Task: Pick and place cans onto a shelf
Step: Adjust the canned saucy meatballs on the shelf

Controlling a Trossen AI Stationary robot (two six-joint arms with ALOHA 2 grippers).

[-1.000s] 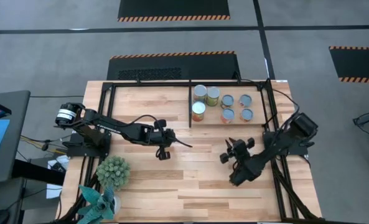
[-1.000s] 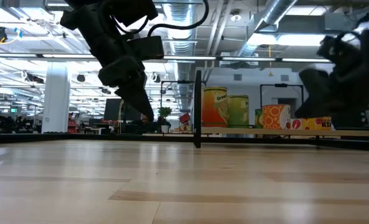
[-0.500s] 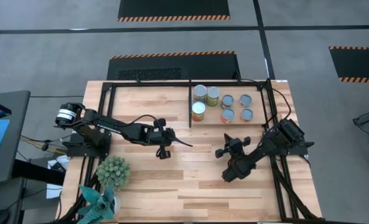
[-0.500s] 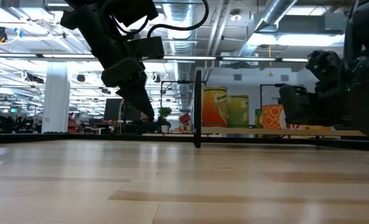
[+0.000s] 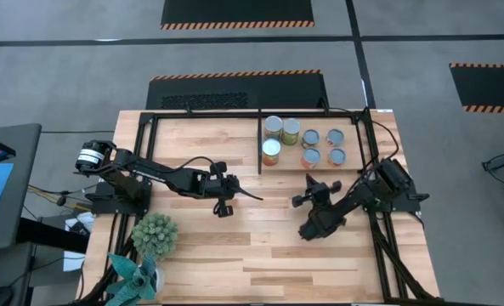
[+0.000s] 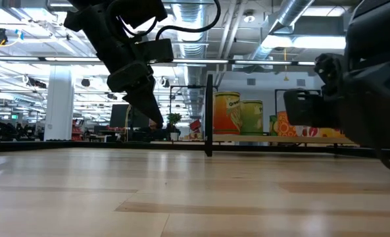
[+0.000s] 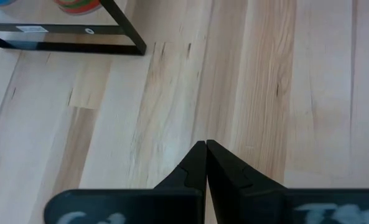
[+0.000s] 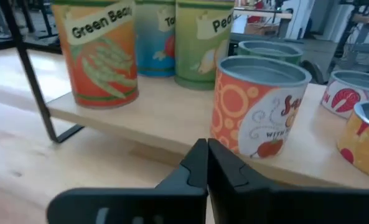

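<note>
High view | my right gripper [image 5: 309, 182] jaws closed, empty, just before seven cans [image 5: 302, 142] on shelf [image 5: 260, 111] | left gripper [image 5: 253, 198] jaws pinched, mid tabletop [image 5: 260, 255]

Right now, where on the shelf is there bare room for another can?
The shelf's front row, between the left can and the next one, is bare wood. The rest is crowded: seven cans stand there. The right gripper, shut and empty, sits just before them.

Seven cans [image 5: 303, 142] on the shelf [image 5: 260, 136], right of its left bar; potted plant [image 5: 155, 234] apparently near the table's front-left corner
</note>
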